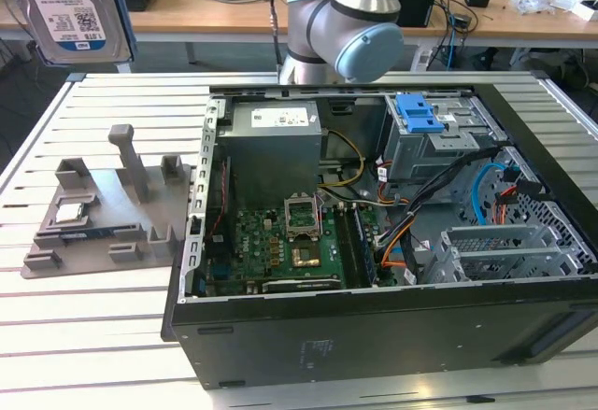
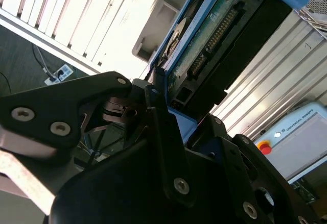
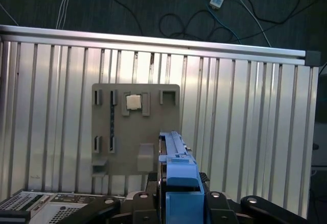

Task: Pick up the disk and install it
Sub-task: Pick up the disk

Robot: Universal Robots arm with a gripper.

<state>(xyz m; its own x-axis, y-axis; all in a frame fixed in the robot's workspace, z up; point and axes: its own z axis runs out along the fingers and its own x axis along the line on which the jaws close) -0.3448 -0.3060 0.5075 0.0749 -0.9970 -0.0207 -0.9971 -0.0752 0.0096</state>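
Disk clamped in gripper, high above table.

A robotics lab: slatted aluminium table, opened computer case, cable-strewn desks behind.

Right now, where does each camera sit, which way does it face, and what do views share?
Exterior view: off the arm, looking down across the slatted aluminium table into the open black computer case; the grey arm shows.
First wrist view: on the wrist, facing down at the grey fixture plate; black gripper shows.
Second wrist view: on the wrist, close along the gripper, clamped on the flat silver blue-framed disk.
Shared: all three show the disk; exterior and first wrist share the plate.
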